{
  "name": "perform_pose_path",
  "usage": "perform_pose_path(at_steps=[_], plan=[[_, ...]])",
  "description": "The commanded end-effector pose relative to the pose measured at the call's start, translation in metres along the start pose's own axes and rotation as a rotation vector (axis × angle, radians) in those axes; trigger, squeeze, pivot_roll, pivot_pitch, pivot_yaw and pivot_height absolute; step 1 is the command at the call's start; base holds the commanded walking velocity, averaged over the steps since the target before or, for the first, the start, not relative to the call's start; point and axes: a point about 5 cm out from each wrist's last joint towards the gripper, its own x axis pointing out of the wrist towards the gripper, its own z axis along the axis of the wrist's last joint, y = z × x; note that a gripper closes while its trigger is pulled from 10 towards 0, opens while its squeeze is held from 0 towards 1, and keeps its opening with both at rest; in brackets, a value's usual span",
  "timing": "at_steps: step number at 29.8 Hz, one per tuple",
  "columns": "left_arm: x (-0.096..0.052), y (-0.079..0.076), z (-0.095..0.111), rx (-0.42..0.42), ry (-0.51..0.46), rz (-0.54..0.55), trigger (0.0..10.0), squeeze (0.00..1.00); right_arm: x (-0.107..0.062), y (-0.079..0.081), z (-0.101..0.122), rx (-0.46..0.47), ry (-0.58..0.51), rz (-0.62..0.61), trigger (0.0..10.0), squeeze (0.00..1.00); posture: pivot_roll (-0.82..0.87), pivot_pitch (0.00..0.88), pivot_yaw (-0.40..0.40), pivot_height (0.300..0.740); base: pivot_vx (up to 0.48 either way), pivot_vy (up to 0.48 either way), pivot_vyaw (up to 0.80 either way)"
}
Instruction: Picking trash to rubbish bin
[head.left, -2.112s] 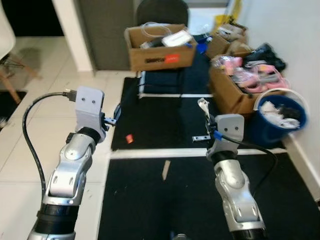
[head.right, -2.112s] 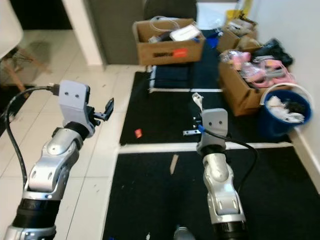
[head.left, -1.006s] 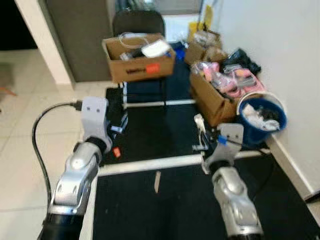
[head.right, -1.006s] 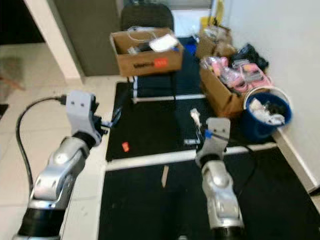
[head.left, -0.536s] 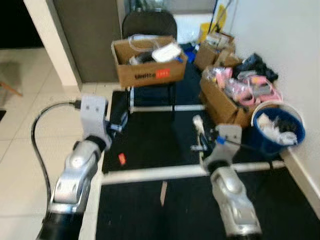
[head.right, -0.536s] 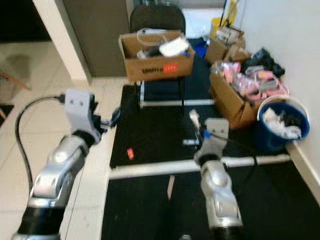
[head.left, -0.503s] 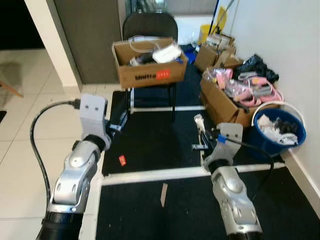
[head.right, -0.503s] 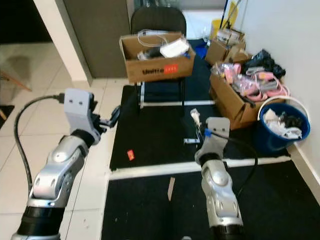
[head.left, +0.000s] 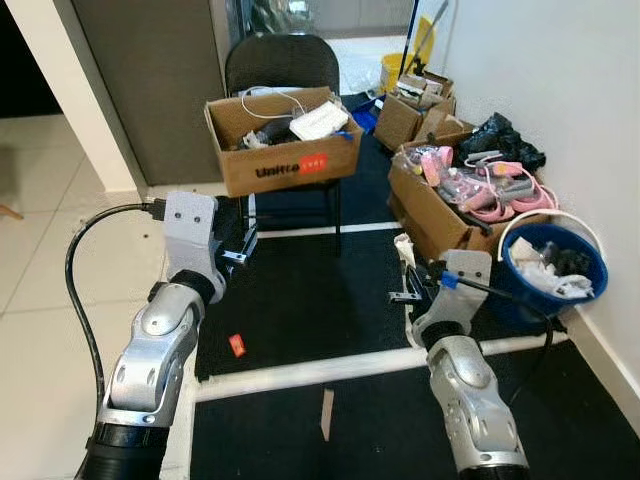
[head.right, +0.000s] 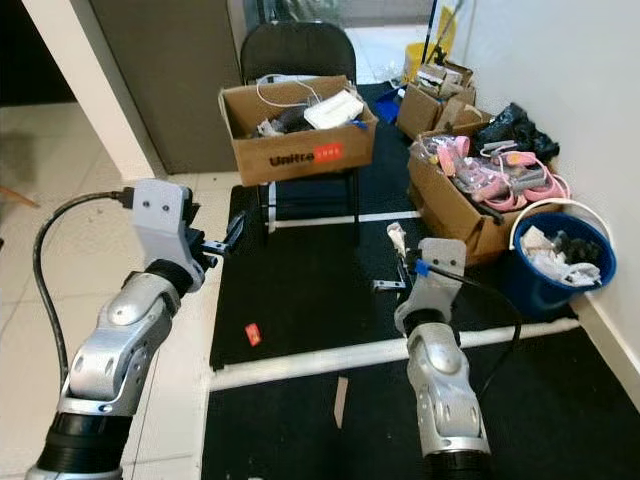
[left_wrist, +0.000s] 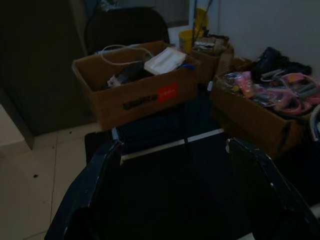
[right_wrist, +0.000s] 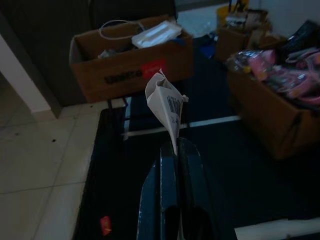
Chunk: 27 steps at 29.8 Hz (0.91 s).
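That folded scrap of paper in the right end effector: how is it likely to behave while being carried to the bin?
The paper scrap looks thin and creased, so probably very light and floppy. The right end effector pinches it partway along, so it may sway or slip. Over the blue bin it would likely flutter rather than drop straight.

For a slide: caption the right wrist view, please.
Right gripper pinching a crumpled paper scrap, cardboard box on a chair beyond.

A crumpled white paper scrap (right_wrist: 166, 106) printed with a barcode is standing upright above the black mat. A round blue plastic rubbish bin (head.left: 551, 262) with a white rim is sitting against the wall, holding white trash.
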Motion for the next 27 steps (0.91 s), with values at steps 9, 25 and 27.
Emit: perform_pose_path(at_steps=[9,25,27], plan=[[-0.0011,0.0035,-0.0027,0.006,0.019,0.009,10.0,0.0,-0.0007,0.0043,-0.007,-0.001,0.026,0.013,10.0,0.0,0.01,0.148,0.045,0.74,0.363,0.0,0.0],[0.0002,0.0026,-0.0022,0.006,0.018,0.005,10.0,0.0,0.002,-0.0017,-0.006,0.013,0.017,-0.025,10.0,0.0,0.01,0.143,0.05,0.74,0.362,0.0,-0.27],[0.0003,0.0029,-0.0023,0.009,0.02,0.004,10.0,0.0,0.0018,-0.001,-0.0066,0.006,0.016,-0.023,10.0,0.0,0.01,0.142,0.05,0.74,0.364,0.0,0.0]])
